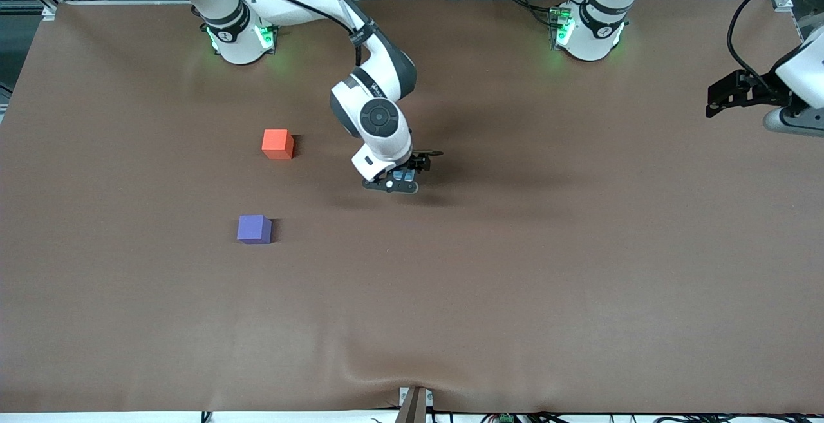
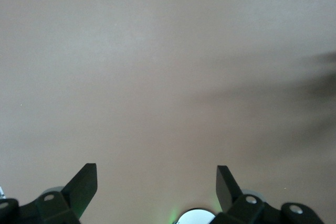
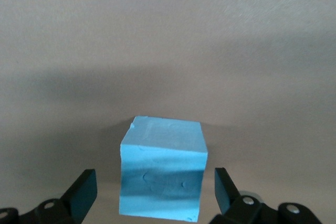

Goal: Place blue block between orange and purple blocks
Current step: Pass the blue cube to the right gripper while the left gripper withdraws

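The right arm reaches from its base at the bench's robot edge out over the middle of the brown cloth-covered bench (image 1: 515, 268). Its right gripper (image 1: 404, 178) is down low over the small light sky-blue matte cube (image 3: 161, 169), which sits on the cloth roughly midway along the bench's length and a little nearer the robot edge than the front-camera edge. In the right wrist view the gripper's two dark fingers (image 3: 84, 192) stand spread on either side of the blue cube, with a visible gap between each fingertip and the cube's faces, so the pincer is wide open and grips nothing. In the front view only a sliver of the blue cube (image 1: 404, 176) shows under the gripper.

The small bright orange-red matte cube (image 1: 277, 143) rests on the cloth toward the right arm's end of the bench, closer to the robot edge. The small violet-purple matte cube (image 1: 253, 228) lies nearer the front-camera edge than the orange cube, well apart from it, with bare cloth between the two. Both stand well apart from the blue cube.

The left arm waits at its own end of the bench, the left gripper (image 1: 724, 96) hanging near that short edge. In the left wrist view its dark fingers (image 2: 84, 187) are spread wide over bare cloth and hold nothing.
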{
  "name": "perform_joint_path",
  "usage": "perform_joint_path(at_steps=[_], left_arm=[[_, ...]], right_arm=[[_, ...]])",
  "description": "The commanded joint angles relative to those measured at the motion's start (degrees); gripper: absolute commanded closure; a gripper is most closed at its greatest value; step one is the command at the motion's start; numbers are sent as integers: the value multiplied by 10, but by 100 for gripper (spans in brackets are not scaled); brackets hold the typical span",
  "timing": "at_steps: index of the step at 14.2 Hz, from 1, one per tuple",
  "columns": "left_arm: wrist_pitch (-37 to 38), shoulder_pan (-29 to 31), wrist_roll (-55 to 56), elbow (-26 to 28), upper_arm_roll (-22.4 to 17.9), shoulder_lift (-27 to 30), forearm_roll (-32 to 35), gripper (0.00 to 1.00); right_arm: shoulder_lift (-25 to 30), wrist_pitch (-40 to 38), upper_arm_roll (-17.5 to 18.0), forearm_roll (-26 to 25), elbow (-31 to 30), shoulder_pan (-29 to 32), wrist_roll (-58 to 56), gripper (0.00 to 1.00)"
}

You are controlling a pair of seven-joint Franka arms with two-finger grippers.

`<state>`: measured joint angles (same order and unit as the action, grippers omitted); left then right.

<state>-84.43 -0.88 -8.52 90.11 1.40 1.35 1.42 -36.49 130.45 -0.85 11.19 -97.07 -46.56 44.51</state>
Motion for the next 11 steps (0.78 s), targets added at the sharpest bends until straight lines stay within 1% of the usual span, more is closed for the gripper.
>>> perform_joint_path(at_steps=[1,2,3,4,5,6,8,9,11], left_arm=[[27,3,0,-17,-3,4,-10,0],[42,4,2,-27,-3,2,-9,0],[45,3,6,-28,-3,2,-7,0],[45,3,13,-30,-3,1,-5,0],[45,3,15,-30,-3,-1,-5,0],[45,3,17,-30,-3,-4,-5,0],[44,3,26,-30,-3,-13,-2,0],[44,2,27,-31,-3,-18,-4,0],[44,-2,30,-44,1,-18,2,0]], right_arm=[[1,25,-2,10,-22,-10,-1,40],[2,24,-2,9,-24,-8,-6,76],[5,17,-2,8,-24,-3,-3,100],[12,5,-4,8,-24,0,-4,100],[22,-26,-6,8,-21,9,-6,100],[43,-67,-6,8,-16,35,-18,100],[93,-147,-6,8,-15,87,-80,100],[115,-173,-7,3,-23,116,-107,100],[164,-175,-7,2,-77,182,-195,100]])
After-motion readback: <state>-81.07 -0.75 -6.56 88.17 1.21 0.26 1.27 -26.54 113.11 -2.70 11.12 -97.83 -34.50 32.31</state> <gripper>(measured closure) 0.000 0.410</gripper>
